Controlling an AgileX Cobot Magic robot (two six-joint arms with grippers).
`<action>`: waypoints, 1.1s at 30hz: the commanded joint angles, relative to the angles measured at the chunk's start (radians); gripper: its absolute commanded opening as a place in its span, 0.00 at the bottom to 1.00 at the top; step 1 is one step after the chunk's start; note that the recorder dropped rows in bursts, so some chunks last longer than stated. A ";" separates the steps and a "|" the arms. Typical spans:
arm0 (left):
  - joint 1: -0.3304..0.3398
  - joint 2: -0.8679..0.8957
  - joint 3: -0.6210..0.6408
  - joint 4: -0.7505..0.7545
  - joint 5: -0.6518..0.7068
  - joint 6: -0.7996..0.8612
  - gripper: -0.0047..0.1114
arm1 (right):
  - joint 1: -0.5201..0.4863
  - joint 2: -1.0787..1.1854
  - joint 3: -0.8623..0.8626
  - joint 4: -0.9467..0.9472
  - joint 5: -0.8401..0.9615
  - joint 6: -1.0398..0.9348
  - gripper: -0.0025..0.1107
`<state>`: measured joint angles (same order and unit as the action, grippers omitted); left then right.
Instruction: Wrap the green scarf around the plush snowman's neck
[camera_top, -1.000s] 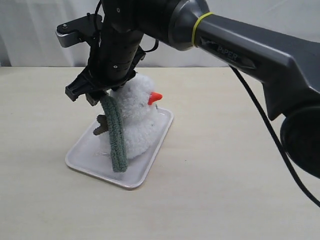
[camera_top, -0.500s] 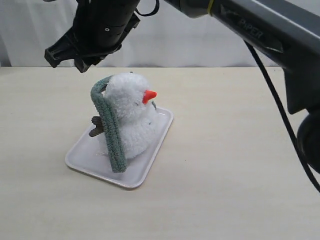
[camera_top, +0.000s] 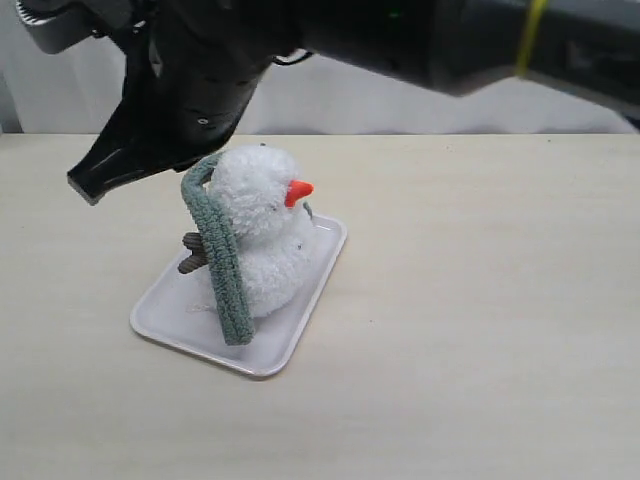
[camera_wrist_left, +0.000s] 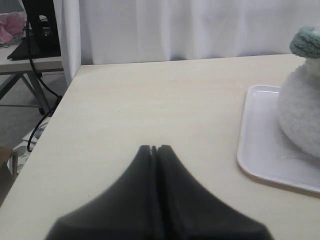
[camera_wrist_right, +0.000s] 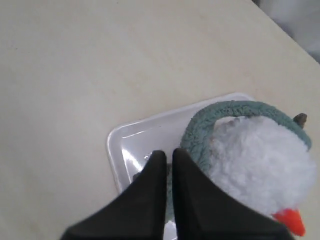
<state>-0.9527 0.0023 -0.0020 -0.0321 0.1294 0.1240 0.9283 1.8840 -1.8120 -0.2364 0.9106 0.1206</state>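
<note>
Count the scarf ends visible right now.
1. One end of the green scarf hangs down to the white tray beside the plush snowman, in the exterior view. The other end runs behind it and may be hidden.

open table (camera_top: 480, 300) right of tray (camera_top: 165, 312), right pincer (camera_top: 86, 185) overhanging plush snowman (camera_top: 262, 235)

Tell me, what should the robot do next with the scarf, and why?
Probably open the right gripper and lower it to the green scarf end hanging onto the tray. The gripper is shut and empty above the plush snowman, and the scarf only loops behind the head, leaving the front bare.
</note>
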 joint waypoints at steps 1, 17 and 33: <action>-0.002 -0.002 0.002 -0.013 -0.031 0.000 0.04 | -0.081 -0.091 0.230 0.224 -0.207 -0.011 0.06; -0.002 -0.002 0.002 -0.013 -0.031 0.000 0.04 | -0.113 0.028 0.276 0.391 -0.386 -0.204 0.14; -0.002 -0.002 0.002 -0.013 -0.031 0.000 0.04 | -0.160 0.080 0.295 0.211 -0.310 -0.038 0.06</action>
<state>-0.9527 0.0023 -0.0020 -0.0321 0.1294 0.1240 0.7732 1.9604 -1.5330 -0.0117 0.5657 0.0747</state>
